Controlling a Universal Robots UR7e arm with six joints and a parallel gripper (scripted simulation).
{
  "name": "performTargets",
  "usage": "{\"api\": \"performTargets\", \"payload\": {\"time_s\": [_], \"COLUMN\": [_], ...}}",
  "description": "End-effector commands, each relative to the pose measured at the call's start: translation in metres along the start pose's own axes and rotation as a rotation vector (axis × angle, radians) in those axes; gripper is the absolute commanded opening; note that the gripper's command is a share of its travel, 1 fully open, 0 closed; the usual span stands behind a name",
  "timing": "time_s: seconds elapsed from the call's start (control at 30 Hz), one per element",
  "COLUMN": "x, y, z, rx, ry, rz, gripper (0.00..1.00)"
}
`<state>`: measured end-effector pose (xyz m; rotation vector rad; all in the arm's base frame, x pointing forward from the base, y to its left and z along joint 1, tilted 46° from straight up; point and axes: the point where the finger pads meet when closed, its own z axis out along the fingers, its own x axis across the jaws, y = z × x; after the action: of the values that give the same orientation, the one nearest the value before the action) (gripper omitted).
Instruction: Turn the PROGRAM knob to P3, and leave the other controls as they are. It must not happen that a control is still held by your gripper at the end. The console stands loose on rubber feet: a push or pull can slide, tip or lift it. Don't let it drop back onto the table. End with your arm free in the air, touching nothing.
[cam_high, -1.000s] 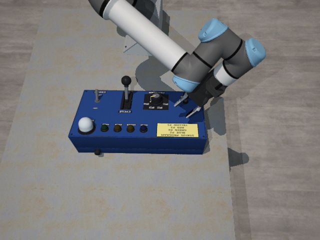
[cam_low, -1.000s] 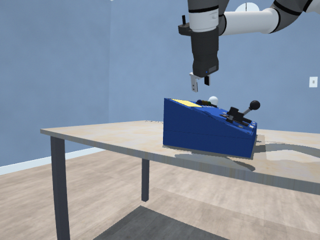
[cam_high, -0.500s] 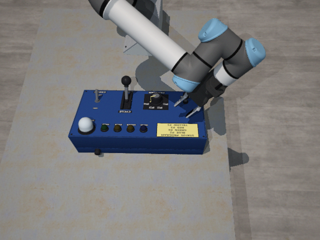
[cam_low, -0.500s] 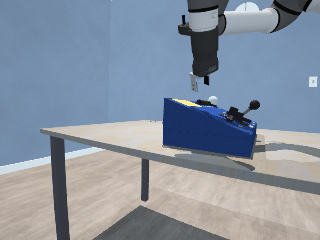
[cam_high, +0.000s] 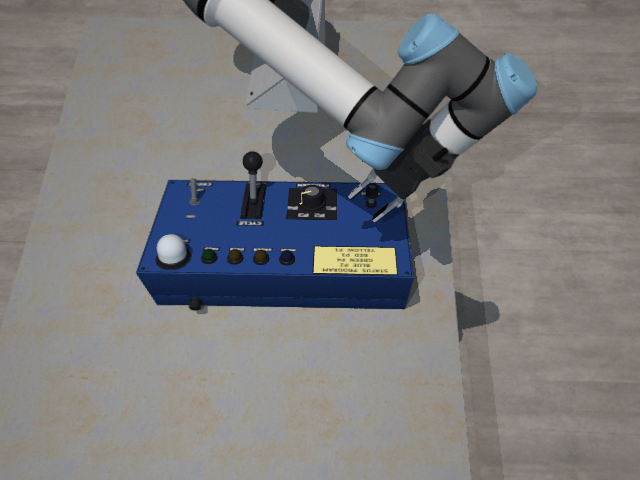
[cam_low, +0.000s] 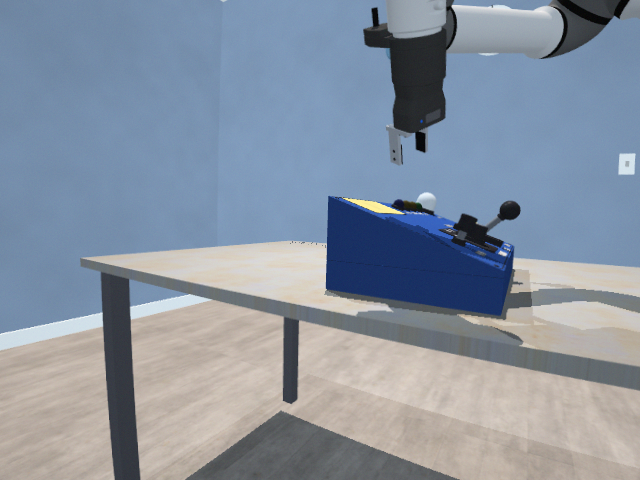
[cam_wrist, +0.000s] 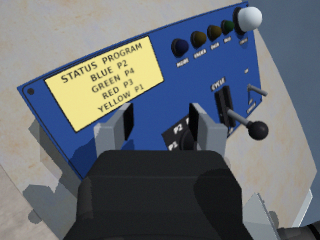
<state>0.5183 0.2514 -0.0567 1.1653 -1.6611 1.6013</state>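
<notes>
— Hovering above the blue console (cam_high: 222, 289), is it? Where exactly is the gripper (cam_high: 375, 200)?

— Over the right end of the panel, well clear of it in the exterior view. Its fingers (cam_low: 395, 146) are spread to full width with nothing between them. From the top view they straddle a small black key-like control (cam_high: 371, 194) near the console's right back corner.

— And the PROGRAM knob (cam_high: 312, 196)?

— Just left of the gripper, on its black plate in the panel's back row. It has a yellow pointer mark; I cannot read which setting it points to.

— What else is on the panel?

— A black-ball lever (cam_high: 252, 161) in a slot left of the knob, a small toggle (cam_high: 193, 190) farther left, a white dome button (cam_high: 172, 249), four coloured lamps beside it, and a yellow status label (cam_high: 355, 259).

— Console position?

— Flat on the table (cam_low: 206, 268).
</notes>
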Motion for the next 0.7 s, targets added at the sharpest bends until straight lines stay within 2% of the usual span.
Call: {"api": "performTargets", "payload": {"time_s": [0.0, 0.4, 0.47, 0.67], "x": [0.013, 0.061, 0.061, 0.076], "y": [-0.002, -0.008, -0.008, -0.01], "z": [-0.017, -0.081, -0.081, -0.1], "rx": [0.0, 0.0, 0.0, 0.0], "ry": [-0.001, -0.001, -0.001, -0.001], "rz": [0.001, 0.001, 0.001, 0.001], "gripper": [1.0, 1.0, 1.0, 1.0]}}
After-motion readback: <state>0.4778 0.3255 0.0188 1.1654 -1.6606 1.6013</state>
